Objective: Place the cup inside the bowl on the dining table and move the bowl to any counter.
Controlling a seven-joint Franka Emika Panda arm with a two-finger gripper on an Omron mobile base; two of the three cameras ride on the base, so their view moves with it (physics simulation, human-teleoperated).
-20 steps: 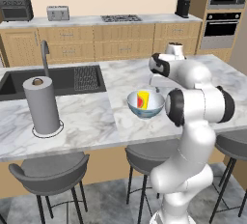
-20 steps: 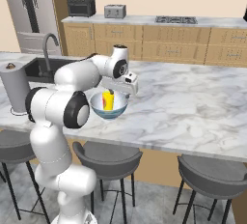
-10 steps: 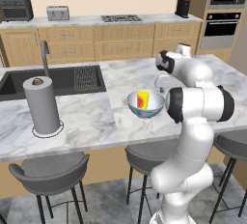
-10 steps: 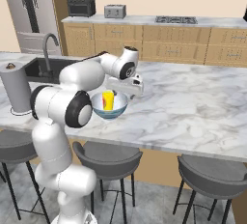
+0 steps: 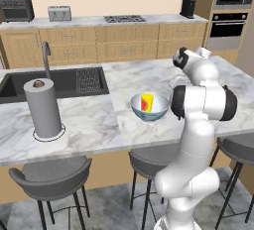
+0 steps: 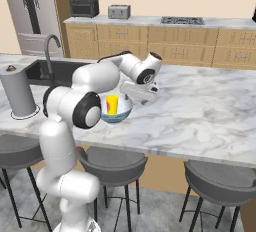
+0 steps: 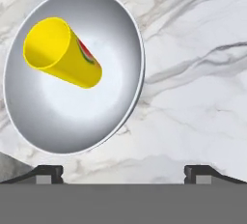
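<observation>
Cup in bowl; end effector wide open, empty.

Soft, even light is filling the rendered kitchen, with no visible lamp and no harsh glare. The paper towel roll is casting only a faint shadow on the dining table. The arm's white shell is showing gentle shading. In the hand view, the bowl is appearing crisp, its white inside glowing brightest at the centre. Nothing is blurring.

One cup, one bowl, one paper-towel roll, three stools
</observation>
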